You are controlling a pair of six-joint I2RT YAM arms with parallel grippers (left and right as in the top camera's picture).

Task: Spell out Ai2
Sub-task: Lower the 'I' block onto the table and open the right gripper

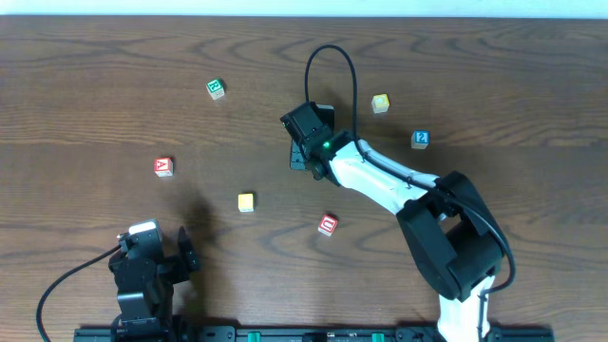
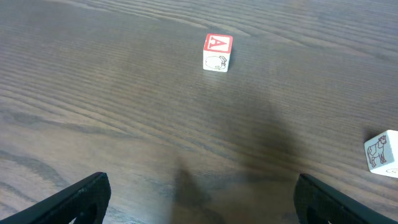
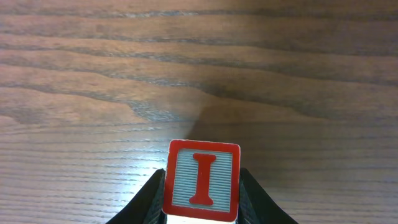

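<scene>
My right gripper is shut on a red-framed block with the letter I and holds it over bare wood. In the overhead view this gripper is at the table's middle, and the I block is hidden under it. The red A block lies at the left and also shows in the left wrist view. A green block lies at the back left. A blue 2 block lies at the right. My left gripper is open and empty near the front left.
A yellow block lies left of centre. A red block lies in front of the right arm. Another yellow block lies at the back right. A block with a cow picture shows at the right edge of the left wrist view.
</scene>
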